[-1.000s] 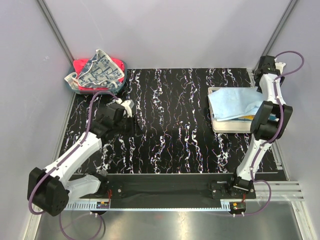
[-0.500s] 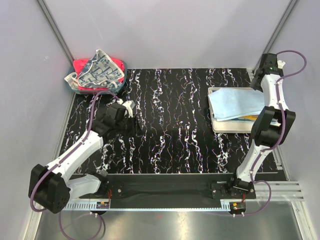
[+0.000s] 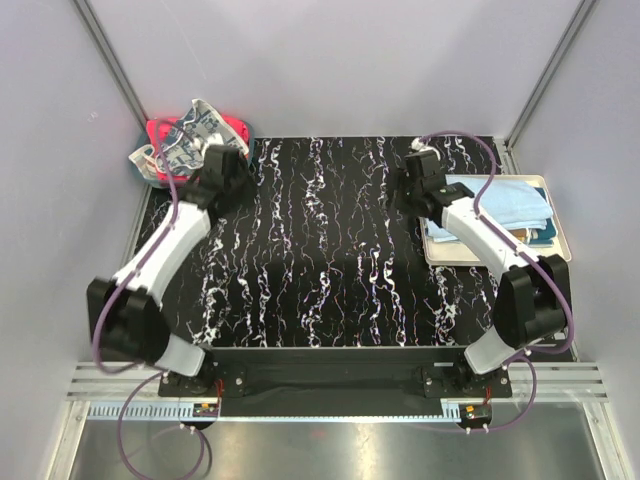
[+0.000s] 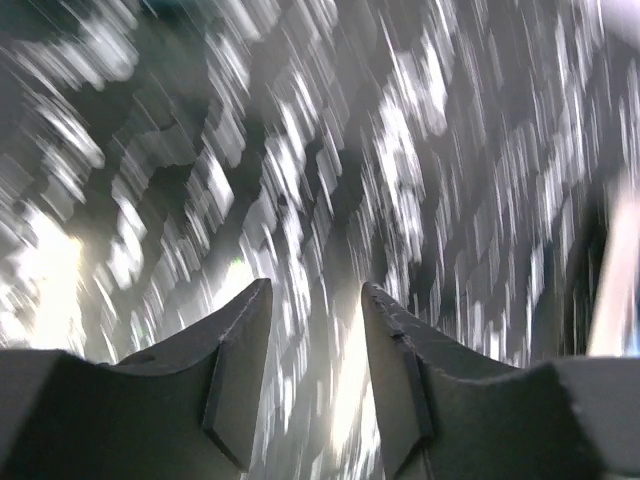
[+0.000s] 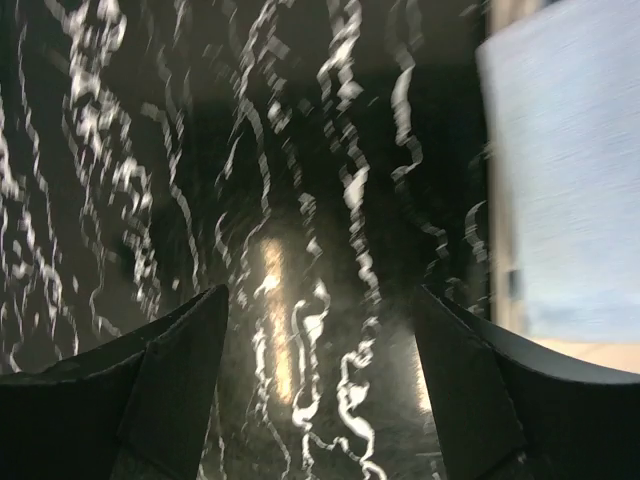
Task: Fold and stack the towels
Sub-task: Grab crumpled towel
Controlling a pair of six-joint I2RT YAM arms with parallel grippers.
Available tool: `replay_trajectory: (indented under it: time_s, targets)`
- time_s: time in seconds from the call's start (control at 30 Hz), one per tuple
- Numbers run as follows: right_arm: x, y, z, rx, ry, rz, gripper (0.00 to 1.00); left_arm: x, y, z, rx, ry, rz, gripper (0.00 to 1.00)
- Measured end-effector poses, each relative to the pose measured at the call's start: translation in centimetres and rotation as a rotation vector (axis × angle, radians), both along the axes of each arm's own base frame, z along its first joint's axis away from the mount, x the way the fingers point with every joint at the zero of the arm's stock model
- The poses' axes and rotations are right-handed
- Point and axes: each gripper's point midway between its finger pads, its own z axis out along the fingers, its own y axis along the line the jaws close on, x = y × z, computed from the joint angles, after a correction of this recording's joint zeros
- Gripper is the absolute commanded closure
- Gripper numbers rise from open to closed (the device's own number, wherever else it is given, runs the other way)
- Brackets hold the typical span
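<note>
A crumpled pile of towels sits at the back left: a white towel with dark blue print (image 3: 188, 143) on top of a red-pink one (image 3: 236, 128). My left gripper (image 3: 215, 160) hangs right beside that pile, open, and the blurred left wrist view shows nothing between the left gripper (image 4: 315, 287) fingers. A folded light blue towel (image 3: 508, 203) lies on the cream tray (image 3: 436, 256), over a dark teal one (image 3: 546, 233). My right gripper (image 3: 419, 166) is just left of the tray, over the black table. In its wrist view the right gripper (image 5: 321, 292) is wide open and empty, with the light blue towel (image 5: 570, 170) to the right.
The table top (image 3: 330, 250) is black with white marbling. Grey walls and metal posts close in the back and sides. The pile at the back left fills that corner. The tray lies along the right edge.
My left arm swung back to the towel pile. My right arm came from the tray's right end to the tray's left side. The light blue towel now lies further right. Both jaws opened wider.
</note>
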Motion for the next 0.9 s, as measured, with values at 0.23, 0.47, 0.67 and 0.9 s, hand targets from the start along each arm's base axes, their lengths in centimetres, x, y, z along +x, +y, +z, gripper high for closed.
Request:
replay_trajectory:
  time_s: [0.23,0.47,0.67,0.9]
  targets:
    - [-2.7,4.9,-2.3,0.050,0.056,0.132,0.20,11.9,9.1,-1.4,0.066,-0.030,0.437,0.47]
    - [-3.0,5.4,-2.6,0.079,0.057,0.154,0.19,17.4,13.4,-6.0,0.121,0.030,0.620,0.45]
    - [-3.1,6.1,-2.4,0.111,0.053,0.175,0.19,18.7,15.0,-6.5,0.120,0.037,0.695,0.45]
    - [-3.1,6.7,-2.3,0.136,0.054,0.193,0.19,19.1,17.9,-6.8,0.105,0.032,0.774,0.45]
